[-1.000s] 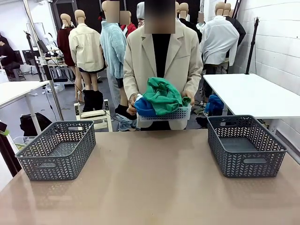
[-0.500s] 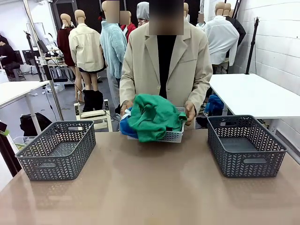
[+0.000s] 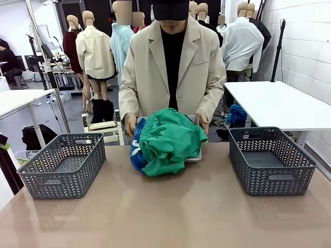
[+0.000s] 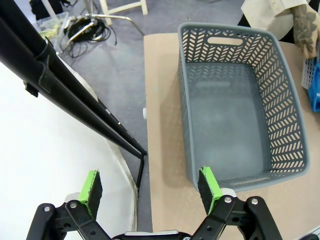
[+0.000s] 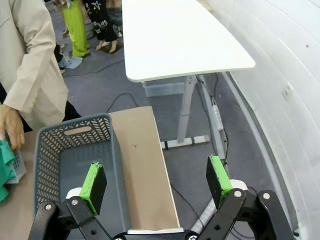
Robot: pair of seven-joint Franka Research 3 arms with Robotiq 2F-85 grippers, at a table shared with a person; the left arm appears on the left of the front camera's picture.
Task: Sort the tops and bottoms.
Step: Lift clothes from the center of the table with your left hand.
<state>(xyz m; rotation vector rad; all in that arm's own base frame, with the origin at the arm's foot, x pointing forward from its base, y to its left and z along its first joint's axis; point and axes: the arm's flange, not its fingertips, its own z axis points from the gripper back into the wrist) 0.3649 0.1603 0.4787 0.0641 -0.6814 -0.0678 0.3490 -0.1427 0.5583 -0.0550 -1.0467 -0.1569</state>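
Green bottoms (image 3: 168, 139) well apart from both jaws

The green bottoms (image 3: 168, 139) are plain emerald, the tops (image 3: 137, 158) plain royal blue. The left basket (image 3: 62, 171) and right basket (image 3: 269, 176) are grey with herringbone cut-outs; the table (image 3: 170, 217) is pale brown.

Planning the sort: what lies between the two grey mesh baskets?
Front view: a white mesh basket with an emerald green garment and a royal-blue garment.
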